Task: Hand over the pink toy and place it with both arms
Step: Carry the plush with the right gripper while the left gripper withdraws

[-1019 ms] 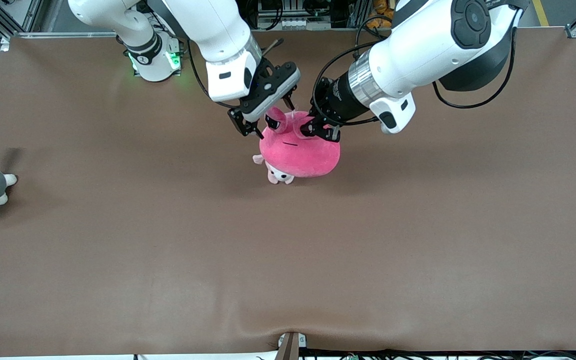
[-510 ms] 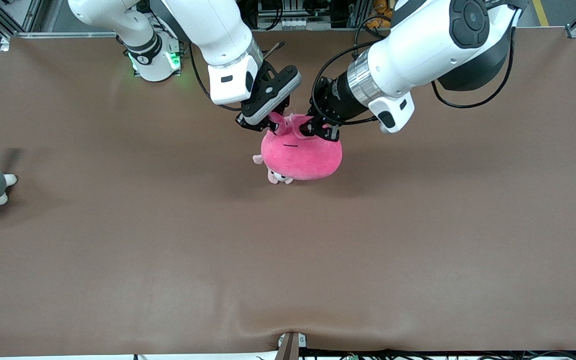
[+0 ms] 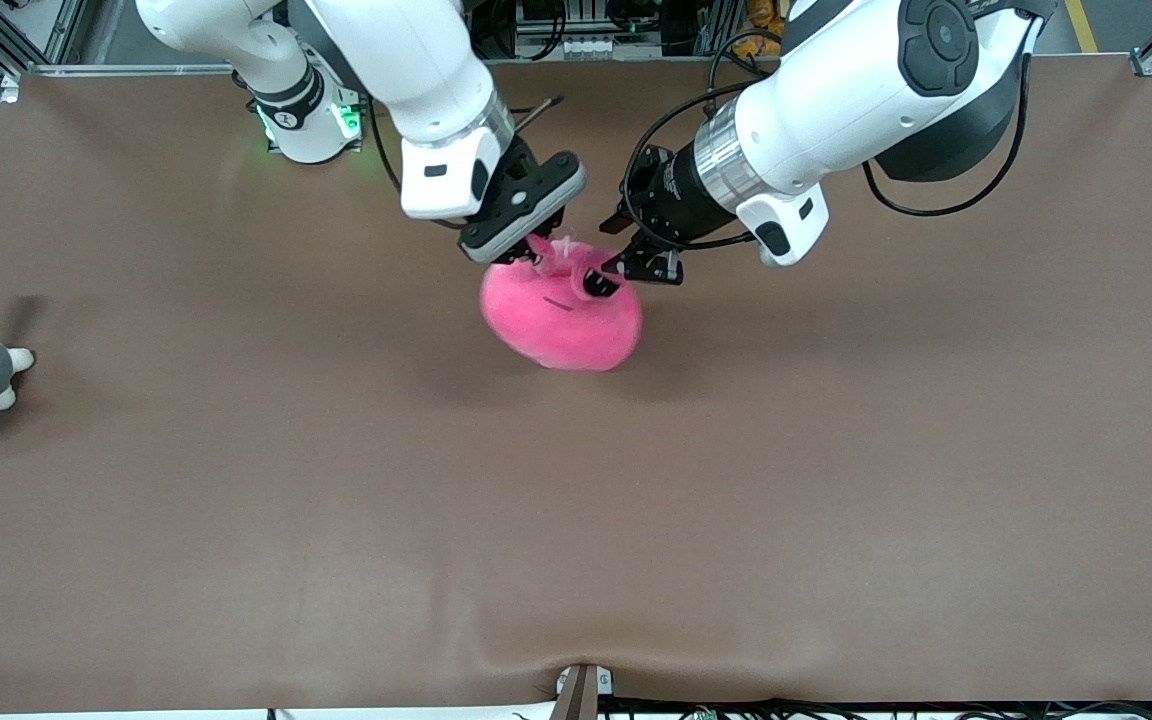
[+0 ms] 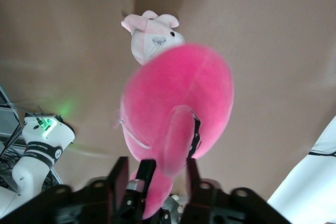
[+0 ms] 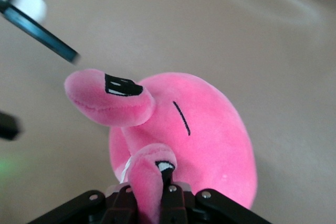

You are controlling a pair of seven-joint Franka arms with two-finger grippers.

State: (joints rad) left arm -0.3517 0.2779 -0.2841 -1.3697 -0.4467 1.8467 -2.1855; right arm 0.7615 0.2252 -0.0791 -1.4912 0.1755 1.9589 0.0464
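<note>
From across the table, the pink toy (image 3: 561, 320) hangs over mid-table from the right gripper (image 3: 524, 252), clenched on one eye stalk. The left gripper (image 3: 626, 268) is spread loose beside the other stalk.

The left wrist view shows its fingers (image 4: 118, 176) apart, a pale puppy plush (image 4: 152, 34) on the table below.

The right wrist view shows fingers (image 5: 170, 195) pinching a stalk.

The big hot-pink round plush toy (image 3: 561, 320) has swung toward the right arm's end, covering the small pale pink puppy plush (image 4: 151, 34). The left gripper (image 3: 636, 265) has opened and let go. The right gripper (image 3: 526, 252) now holds one eye stalk.
</note>
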